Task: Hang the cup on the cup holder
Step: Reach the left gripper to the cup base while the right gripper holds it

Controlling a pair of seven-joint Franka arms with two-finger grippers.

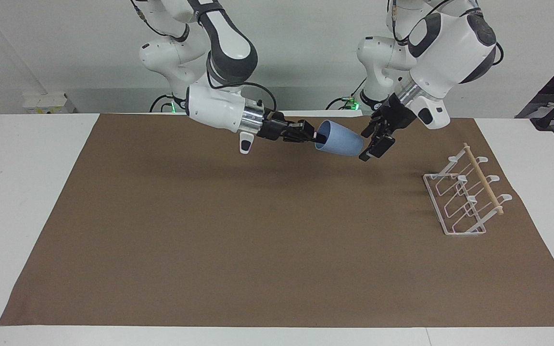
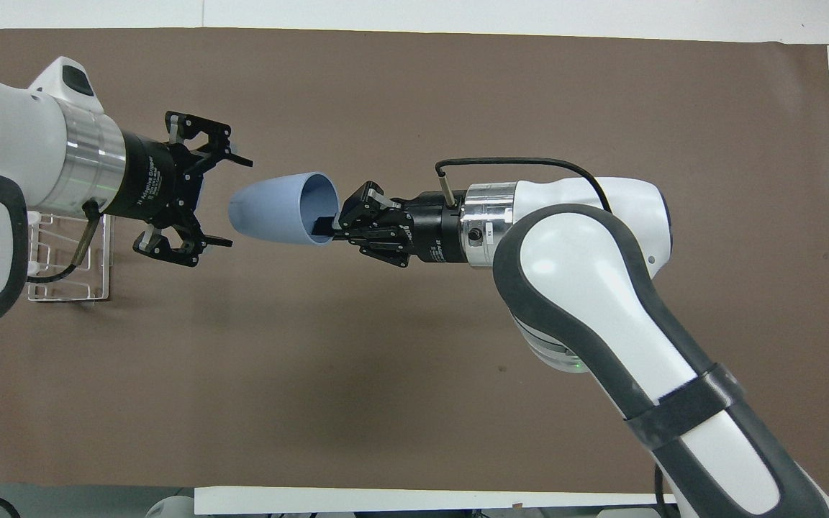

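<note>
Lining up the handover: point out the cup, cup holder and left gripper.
cup [image 1: 342, 141]: facing view, its side wall.
cup holder [image 1: 483, 178]: facing view, the wooden dowel.
left gripper [image 2: 231, 202]: overhead view, midway between its open fingertips.

You see the cup [image 1: 339, 138] aloft over the mat [image 1: 238, 240], the cup holder [image 1: 464, 197] standing toward the left arm's end.

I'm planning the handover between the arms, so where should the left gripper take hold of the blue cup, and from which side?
Probably around the closed, tapered base end of the cup, coming in from the cup holder's end. The cup lies sideways in the air, the right gripper pinching its rim, base pointing at the open left gripper.
</note>
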